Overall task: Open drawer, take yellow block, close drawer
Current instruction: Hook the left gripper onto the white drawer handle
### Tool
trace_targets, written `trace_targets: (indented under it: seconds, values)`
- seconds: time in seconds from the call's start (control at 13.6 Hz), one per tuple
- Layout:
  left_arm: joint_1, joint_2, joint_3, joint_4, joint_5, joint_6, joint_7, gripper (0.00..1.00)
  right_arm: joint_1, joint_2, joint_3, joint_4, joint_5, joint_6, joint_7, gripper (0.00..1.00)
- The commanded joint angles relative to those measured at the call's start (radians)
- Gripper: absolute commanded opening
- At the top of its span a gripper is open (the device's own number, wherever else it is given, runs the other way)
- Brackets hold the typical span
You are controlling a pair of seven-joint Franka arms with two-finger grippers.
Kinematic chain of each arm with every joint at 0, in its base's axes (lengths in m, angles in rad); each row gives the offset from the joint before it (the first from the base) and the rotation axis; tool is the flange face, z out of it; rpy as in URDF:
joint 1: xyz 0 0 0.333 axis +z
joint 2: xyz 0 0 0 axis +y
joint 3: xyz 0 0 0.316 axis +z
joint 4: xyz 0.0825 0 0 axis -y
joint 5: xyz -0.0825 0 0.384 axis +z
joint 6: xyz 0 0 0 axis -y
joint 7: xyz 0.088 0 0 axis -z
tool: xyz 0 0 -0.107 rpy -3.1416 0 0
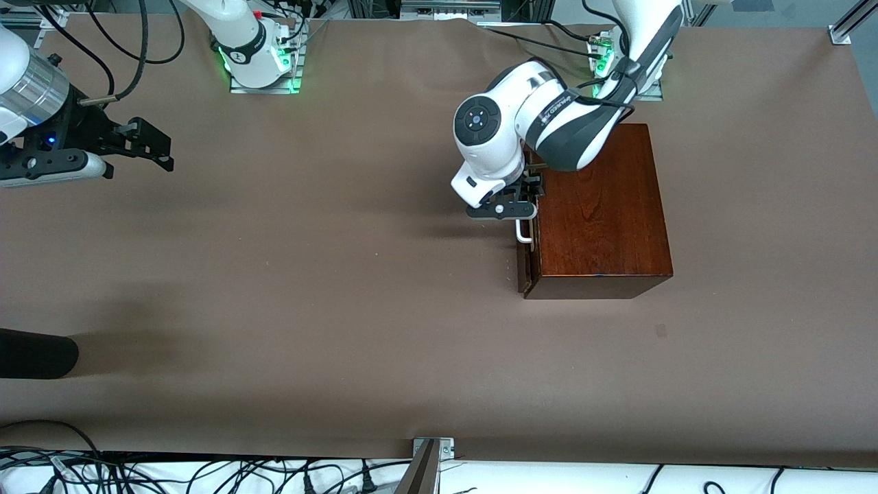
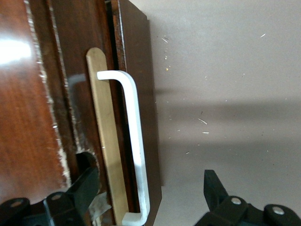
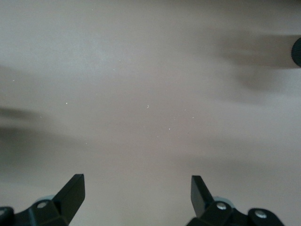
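Observation:
The dark reddish-brown wooden box [image 1: 597, 213] stands at the left arm's end of the table. Its drawer [image 1: 527, 271] sits pushed in, and no pale interior shows. The white bar handle [image 1: 525, 233] [image 2: 136, 136] runs along the drawer's dark front [image 2: 146, 70]. My left gripper [image 1: 529, 206] [image 2: 149, 183] is open at the handle, with one finger on each side of the bar and not pressing on it. My right gripper [image 1: 159, 147] [image 3: 137, 186] waits open over bare table at the right arm's end. The yellow block is hidden.
A black rounded object [image 1: 34, 353] pokes in at the table's edge toward the right arm's end. Cables [image 1: 206, 473] and a metal bracket [image 1: 432, 449] lie along the edge nearest the front camera. Brown table cover [image 1: 309, 274] spreads between the arms.

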Motion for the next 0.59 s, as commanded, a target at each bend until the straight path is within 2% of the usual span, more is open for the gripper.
trace_targets:
  seconds: [0.0, 0.15, 0.52]
  values:
    - [-0.012, 0.024, 0.000, 0.019, 0.043, 0.011, -0.013, 1.00, -0.002, 0.007, 0.001, 0.017, 0.004, -0.001, 0.004, 1.00]
    - [-0.012, 0.042, 0.000, 0.016, 0.087, 0.015, -0.014, 1.00, -0.002, 0.007, 0.001, 0.017, 0.004, -0.001, 0.004, 1.00]
    - [-0.029, 0.074, 0.002, 0.016, 0.092, 0.048, -0.014, 1.00, -0.002, 0.007, 0.001, 0.017, 0.004, -0.001, 0.004, 1.00]
